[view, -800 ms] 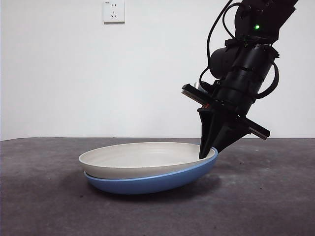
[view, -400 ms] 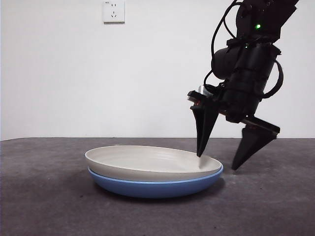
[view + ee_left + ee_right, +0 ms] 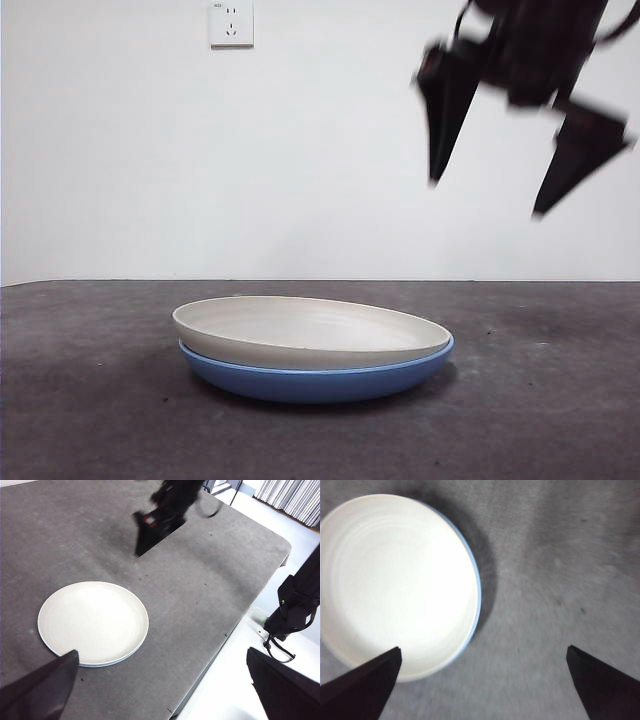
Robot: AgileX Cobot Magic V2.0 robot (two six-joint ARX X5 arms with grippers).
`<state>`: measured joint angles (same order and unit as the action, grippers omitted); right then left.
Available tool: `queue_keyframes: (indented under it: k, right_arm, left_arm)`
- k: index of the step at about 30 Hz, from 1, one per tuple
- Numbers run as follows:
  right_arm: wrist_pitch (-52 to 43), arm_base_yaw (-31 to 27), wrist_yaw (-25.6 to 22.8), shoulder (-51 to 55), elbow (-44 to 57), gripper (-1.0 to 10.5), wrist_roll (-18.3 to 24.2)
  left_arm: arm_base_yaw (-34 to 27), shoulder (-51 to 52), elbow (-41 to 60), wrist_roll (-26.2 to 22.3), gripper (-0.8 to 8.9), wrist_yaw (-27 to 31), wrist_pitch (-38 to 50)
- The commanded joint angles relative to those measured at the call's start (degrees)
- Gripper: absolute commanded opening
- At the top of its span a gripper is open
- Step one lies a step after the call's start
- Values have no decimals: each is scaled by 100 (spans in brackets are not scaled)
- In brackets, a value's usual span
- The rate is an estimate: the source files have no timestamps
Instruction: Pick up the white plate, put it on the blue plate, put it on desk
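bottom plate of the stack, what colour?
Glossy medium blue. The blue plate shows best in the front view, under the white plate.

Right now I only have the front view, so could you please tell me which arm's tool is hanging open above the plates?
Observer: That is the right tool. Its wrist view looks down on the white plate, with the jaws wide apart and nothing between them.
Operator: Thank you. Does the white plate sit centred on the blue plate?
Observer: Nearly. From above, the blue plate shows only as a thin crescent along one side of the white rim.
Operator: And where is the left tool, please?
Observer: The left tool is open and empty, well back from both plates. Its camera takes in the stack and a wide stretch of the desk.
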<state>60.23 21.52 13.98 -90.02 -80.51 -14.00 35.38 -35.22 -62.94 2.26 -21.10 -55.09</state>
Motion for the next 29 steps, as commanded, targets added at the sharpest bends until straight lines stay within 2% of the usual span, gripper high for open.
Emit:
queue_keyframes:
  k: [1,10,18,29]
  right_arm:
    - [223,201,-162,636,-127,569,-17]
    - [1093,964,-275,2538,-125,568,-15]
    - [1976,1469,-807,3530,-105,568,-24]
    - [1681,1539,-848,4736,614,568,-28]
  left_arm:
    - [26,-20,-46,-4,595,9,37]
    - [26,-20,-46,-7,595,9,72]
    - [26,-20,-46,-7,595,9,74]
    - [26,-22,-46,-4,595,9,57]
